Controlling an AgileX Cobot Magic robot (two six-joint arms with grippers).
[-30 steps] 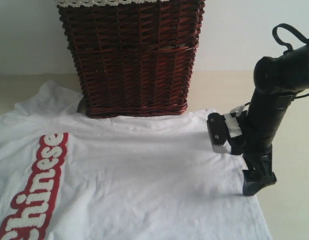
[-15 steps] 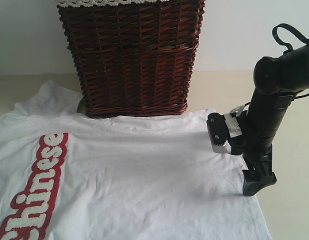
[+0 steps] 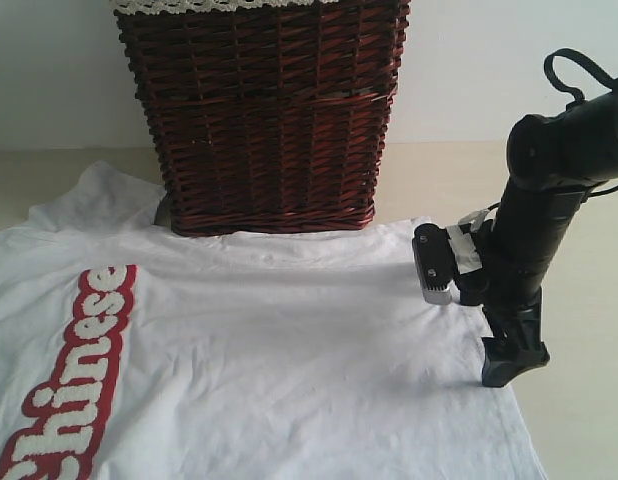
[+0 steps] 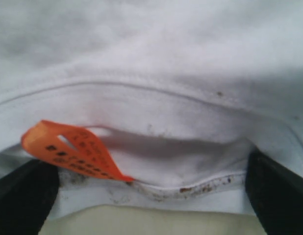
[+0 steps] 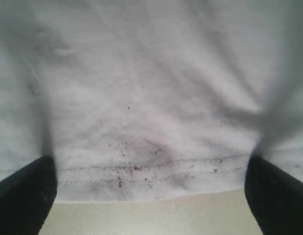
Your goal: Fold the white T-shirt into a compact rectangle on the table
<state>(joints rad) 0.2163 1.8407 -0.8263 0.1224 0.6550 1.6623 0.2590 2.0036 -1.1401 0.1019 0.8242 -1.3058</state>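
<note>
White cotton filling most of the exterior view: looking at the white T-shirt (image 3: pixel 289 340), lying spread flat and front up on the table (image 3: pixel 589 430). Carrying a red band (image 3: pixel 79 380) of fuzzy white lettering down its left part, and running off the left and bottom of the picture. Meeting, along its far edge, the foot of the dark wicker basket (image 3: pixel 264 120), which is standing upright with a strip of lace trim (image 3: pixel 219 5) showing at the rim.

Hanging low at the shirt's right edge: the right gripper (image 5: pixel 149 171), pointing down from its black arm. Holding its jaws wide, one finger to each side of a stretch of stitched hem (image 5: pixel 190 161), and gripping nothing. Possibly resting its tips on the cloth, though hard to tell from so close. Showing dark specks (image 5: pixel 124 171) scattered over that hem, with bare table just beyond it.

Sitting at the other end of the shirt, outside the exterior view: the left gripper (image 4: pixel 151 166). Also standing wide apart, straddling the collar (image 4: pixel 166 107), with the orange tag (image 4: pixel 68 152) curling just beside one finger. Clamping nothing.
</note>
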